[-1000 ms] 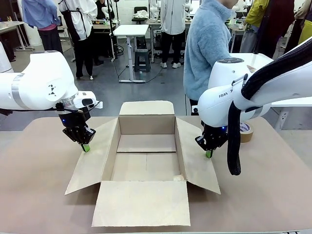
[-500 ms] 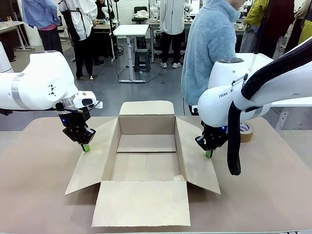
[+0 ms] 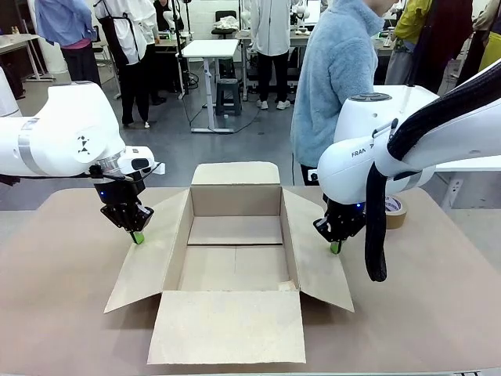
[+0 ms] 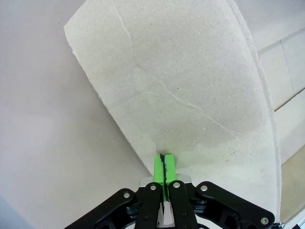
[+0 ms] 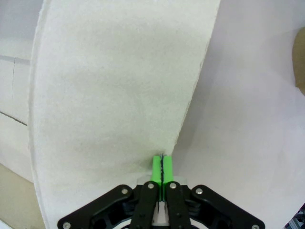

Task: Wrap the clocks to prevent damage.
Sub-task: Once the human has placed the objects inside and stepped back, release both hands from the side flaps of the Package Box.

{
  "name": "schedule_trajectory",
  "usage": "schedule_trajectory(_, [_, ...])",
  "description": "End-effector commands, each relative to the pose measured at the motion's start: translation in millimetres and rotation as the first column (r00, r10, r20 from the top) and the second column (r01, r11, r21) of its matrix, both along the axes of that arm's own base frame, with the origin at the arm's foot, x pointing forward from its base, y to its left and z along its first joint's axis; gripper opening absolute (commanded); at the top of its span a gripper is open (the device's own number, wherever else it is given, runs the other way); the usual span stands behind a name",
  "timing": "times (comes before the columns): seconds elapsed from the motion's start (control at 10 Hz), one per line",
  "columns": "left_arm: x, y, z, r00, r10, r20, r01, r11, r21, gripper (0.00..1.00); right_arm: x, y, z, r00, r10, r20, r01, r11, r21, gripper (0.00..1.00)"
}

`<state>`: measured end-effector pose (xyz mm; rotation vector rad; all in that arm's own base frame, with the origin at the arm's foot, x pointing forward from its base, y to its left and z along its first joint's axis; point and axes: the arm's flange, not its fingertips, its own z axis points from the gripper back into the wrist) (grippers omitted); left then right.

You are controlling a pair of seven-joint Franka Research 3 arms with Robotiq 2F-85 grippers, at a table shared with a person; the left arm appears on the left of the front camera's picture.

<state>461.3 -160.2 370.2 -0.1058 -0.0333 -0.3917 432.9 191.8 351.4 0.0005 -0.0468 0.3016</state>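
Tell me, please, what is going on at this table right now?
An open cardboard box sits on the table with nothing inside. The robot's left hand, closed, is down at the outer edge of the left flap, and its right hand, closed, at the edge of the right flap. A person in a light blue top stands at the far side. A tape roll lies near the right hand.

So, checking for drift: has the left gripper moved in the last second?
No. The left gripper sits at the same spot as before, at the outer edge of the box's left flap.
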Motion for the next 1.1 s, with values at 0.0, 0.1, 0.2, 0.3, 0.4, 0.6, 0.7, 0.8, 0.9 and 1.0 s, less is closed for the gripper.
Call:
schedule_trajectory(0.0, [-0.3, 1.6, -0.8, 1.0, -0.002, 0.002, 0.002, 1.0, 0.011, 0.0, -1.5, 0.0, -0.6, 1.0, -0.016, 0.0, 0.016, 1.0, -0.001, 0.01])
schedule_trajectory(0.1, [-0.3, 1.6, -0.8, 1.0, -0.002, 0.002, 0.002, 1.0, 0.011, 0.0, -1.5, 0.0, -0.6, 1.0, -0.016, 0.0, 0.016, 1.0, -0.001, 0.01])
schedule_trajectory(0.2, [-0.3, 1.6, -0.8, 1.0, -0.002, 0.002, 0.002, 1.0, 0.011, 0.0, -1.5, 0.0, -0.6, 1.0, -0.016, 0.0, 0.016, 1.0, -0.001, 0.01])
schedule_trajectory(0.3, [-0.3, 1.6, -0.8, 1.0, -0.002, 0.002, 0.002, 1.0, 0.011, 0.0, -1.5, 0.0, -0.6, 1.0, -0.016, 0.0, 0.016, 1.0, -0.001, 0.01])
schedule_trajectory(0.4, [-0.3, 1.6, -0.8, 1.0, -0.002, 0.002, 0.002, 1.0, 0.011, 0.0, -1.5, 0.0, -0.6, 1.0, -0.016, 0.0, 0.016, 1.0, -0.001, 0.01])
schedule_trajectory(0.6, [-0.3, 1.6, -0.8, 1.0, -0.002, 0.002, 0.002, 1.0, 0.011, 0.0, -1.5, 0.0, -0.6, 1.0, -0.016, 0.0, 0.016, 1.0, -0.001, 0.01])
schedule_trajectory(0.7, [-0.3, 1.6, -0.8, 1.0, -0.002, 0.002, 0.002, 1.0, 0.011, 0.0, -1.5, 0.0, -0.6, 1.0, -0.016, 0.0, 0.016, 1.0, -0.001, 0.01])
schedule_trajectory(0.8, [-0.3, 1.6, -0.8, 1.0, -0.002, 0.002, 0.002, 1.0, 0.011, 0.0, -1.5, 0.0, -0.6, 1.0, -0.016, 0.0, 0.016, 1.0, -0.001, 0.01])
schedule_trajectory(0.9, [-0.3, 1.6, -0.8, 1.0, -0.002, 0.002, 0.002, 1.0, 0.011, 0.0, -1.5, 0.0, -0.6, 1.0, -0.016, 0.0, 0.016, 1.0, -0.001, 0.01])
schedule_trajectory(1.0, [-0.3, 1.6, -0.8, 1.0, -0.002, 0.002, 0.002, 1.0, 0.011, 0.0, -1.5, 0.0, -0.6, 1.0, -0.016, 0.0, 0.016, 1.0, -0.001, 0.01])
